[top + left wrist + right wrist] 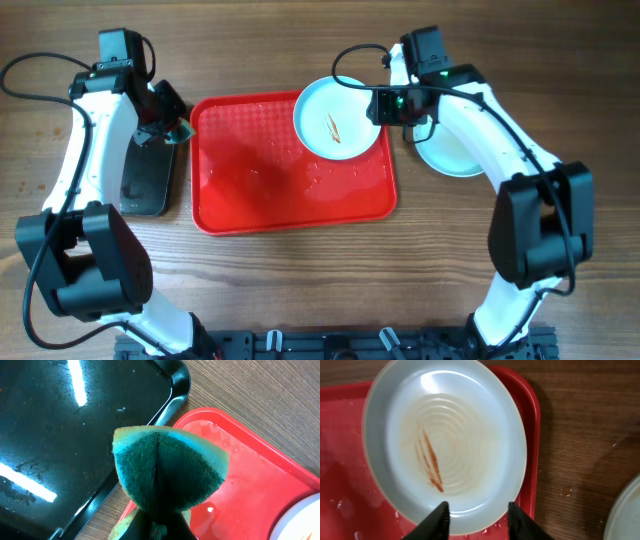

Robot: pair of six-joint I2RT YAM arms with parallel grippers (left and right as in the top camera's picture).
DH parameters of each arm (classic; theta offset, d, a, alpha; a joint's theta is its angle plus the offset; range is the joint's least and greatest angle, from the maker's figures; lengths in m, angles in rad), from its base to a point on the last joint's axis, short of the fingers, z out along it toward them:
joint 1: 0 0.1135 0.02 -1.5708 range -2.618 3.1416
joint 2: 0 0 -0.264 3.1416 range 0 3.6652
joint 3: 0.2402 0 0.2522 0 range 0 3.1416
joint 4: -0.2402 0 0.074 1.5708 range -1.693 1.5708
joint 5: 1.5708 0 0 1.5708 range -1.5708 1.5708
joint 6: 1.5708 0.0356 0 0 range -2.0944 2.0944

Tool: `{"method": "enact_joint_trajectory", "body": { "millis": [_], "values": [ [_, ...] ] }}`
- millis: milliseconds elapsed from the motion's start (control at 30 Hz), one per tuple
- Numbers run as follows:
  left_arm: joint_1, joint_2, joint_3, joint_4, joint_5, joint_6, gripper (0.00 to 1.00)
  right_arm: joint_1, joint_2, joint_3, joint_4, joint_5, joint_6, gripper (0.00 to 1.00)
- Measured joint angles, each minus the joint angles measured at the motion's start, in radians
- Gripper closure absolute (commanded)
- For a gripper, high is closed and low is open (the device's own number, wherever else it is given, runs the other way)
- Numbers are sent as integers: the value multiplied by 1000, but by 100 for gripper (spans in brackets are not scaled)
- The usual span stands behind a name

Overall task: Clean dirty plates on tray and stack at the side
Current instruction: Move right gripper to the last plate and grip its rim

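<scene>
Plate (338,120) w/ brown smear (431,462) at centre sits on far-right corner of red tray (260,190), its rim overhanging the tray's far edge. The smear runs diagonally across concentric ridges in the plate's well. Droplets (342,507) lie on the tray beside the plate, a few more on the wood table (300,280) to the right.

R gripper (476,521) is over the plate's right rim, fingers (434,522) part open w/ a stretch of rim btwn them. Contact w/ the rim is unclear.

Pale stack (450,155) rests on the table just right of the tray. R arm (480,120) crosses over it, so I can't read how many plates are there. Right wrist view shows only a sliver at its edge.

L gripper (171,131) is at the tray's far-left corner, above the gap btwn black tray (148,185) and red tray, clamped on a folded green sponge (167,467) w/ a yellowish edge. The sponge hides most of the fingers. The black tray is glossy and wet-looking, w/ light strips reflected in it. Left wrist view cuts the plate off at its corner.
</scene>
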Motion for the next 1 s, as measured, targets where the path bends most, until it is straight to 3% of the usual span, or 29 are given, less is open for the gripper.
{"method": "enact_joint_trajectory", "body": {
  "millis": [233,533,633,700,800,1000],
  "values": [
    [0,0,0,0,0,-1,96,18,106,1,-40,83,63,89],
    [0,0,0,0,2,-7,96,143,106,3,-217,92,50,89],
    [0,0,0,0,14,-8,96,173,106,3,-268,32,36,78],
    [0,0,0,0,16,-8,96,172,106,9,-279,-13,14,63],
    [0,0,0,0,21,-8,96,172,105,77,-280,-43,-47,53],
    [0,0,0,0,42,-8,96,164,101,140,-127,37,-290,49]
  ]
}}
